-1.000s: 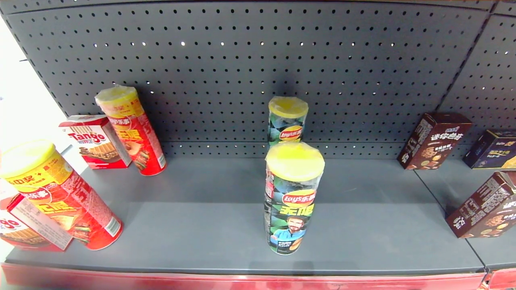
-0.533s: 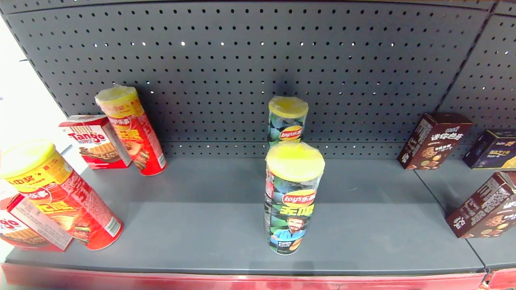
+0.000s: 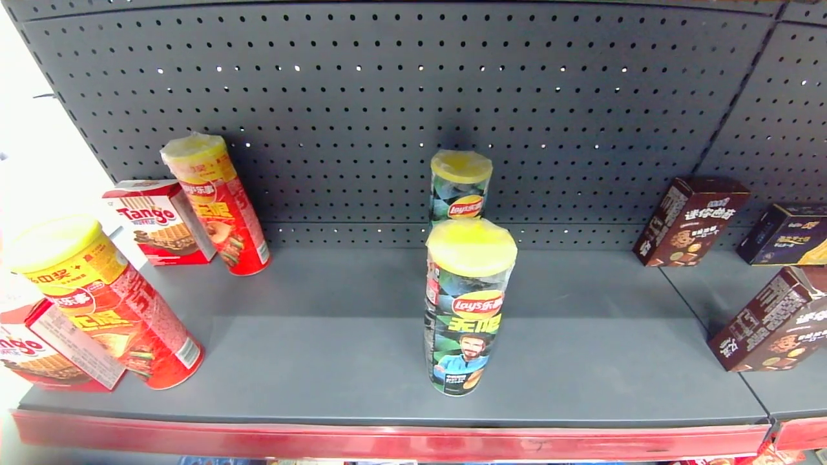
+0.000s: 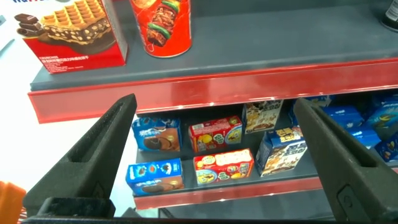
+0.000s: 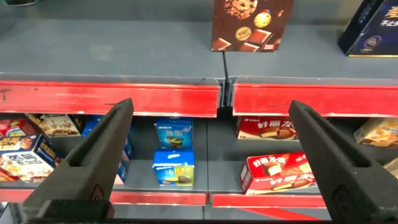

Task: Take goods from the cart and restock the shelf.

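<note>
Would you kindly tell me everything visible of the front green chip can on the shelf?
The front green chip can is a tall tube with a yellow plastic lid under clear film, a red-and-yellow logo and a pictured man. It stands upright on the grey shelf near its front edge, before a matching can.

- Grey shelf (image 3: 581, 361) with pegboard back panel (image 3: 387, 84); red edge strip (image 3: 387, 442) along bottom of frame.
- Centre: green chip can (image 3: 466, 323) upright in front, second green can (image 3: 459, 187) directly behind it at the panel. Both have yellow lids.
- Upper left: red chip can (image 3: 219, 206), wafer box (image 3: 161, 223) just beside it.
- Lower left: second red can (image 3: 110, 310), second wafer box (image 3: 45, 349) against it at frame edge.
- Right: brown cookie box (image 3: 691, 223) at back, second brown box (image 3: 769, 323) lower right, dark blue box (image 3: 791, 234) at right edge.
</note>
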{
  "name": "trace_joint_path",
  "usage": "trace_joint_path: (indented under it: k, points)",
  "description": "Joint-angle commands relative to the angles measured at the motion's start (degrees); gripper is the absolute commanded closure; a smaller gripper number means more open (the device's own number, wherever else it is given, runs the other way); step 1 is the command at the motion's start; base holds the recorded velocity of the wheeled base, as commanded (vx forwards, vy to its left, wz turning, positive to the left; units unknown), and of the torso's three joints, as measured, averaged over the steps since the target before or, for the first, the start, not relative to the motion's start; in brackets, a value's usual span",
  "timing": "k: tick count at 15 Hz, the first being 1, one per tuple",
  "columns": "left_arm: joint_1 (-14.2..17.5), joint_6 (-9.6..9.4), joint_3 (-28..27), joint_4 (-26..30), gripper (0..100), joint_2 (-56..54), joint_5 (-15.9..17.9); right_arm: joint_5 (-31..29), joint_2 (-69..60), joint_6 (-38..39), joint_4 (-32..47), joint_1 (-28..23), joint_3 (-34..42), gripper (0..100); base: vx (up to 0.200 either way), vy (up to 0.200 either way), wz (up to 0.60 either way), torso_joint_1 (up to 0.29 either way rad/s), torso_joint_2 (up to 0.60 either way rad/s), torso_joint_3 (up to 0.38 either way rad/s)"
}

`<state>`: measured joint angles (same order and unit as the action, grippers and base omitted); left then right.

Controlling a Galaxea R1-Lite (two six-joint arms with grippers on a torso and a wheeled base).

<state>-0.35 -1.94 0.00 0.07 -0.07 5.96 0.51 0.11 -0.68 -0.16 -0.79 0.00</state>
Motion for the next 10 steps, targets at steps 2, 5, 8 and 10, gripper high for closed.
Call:
trace_joint_path:
  k: [2,5,8,10]
  points:
    - [0.0,-0.08,0.0,0.0,0,0.1,0.0,0.0,0.0,0.0,0.0,0.0,0.0,0,0.000,0.000,0.00,0.000,0.00,0.000]
    - [0.0,0.09,0.0,0.0,0,0.1,-0.1,0.0,0.0,0.0,0.0,0.0,0.0,0,0.000,0.000,0.00,0.000,0.00,0.000]
    - [0.0,0.09,0.0,0.0,0,0.1,-0.1,0.0,0.0,-0.1,0.0,0.0,0.0,0,0.000,0.000,0.00,0.000,0.00,0.000]
    - [0.0,0.09,0.0,0.0,0,0.1,-0.1,0.0,0.0,0.0,0.0,0.0,0.0,0,0.000,0.000,0.00,0.000,0.00,0.000]
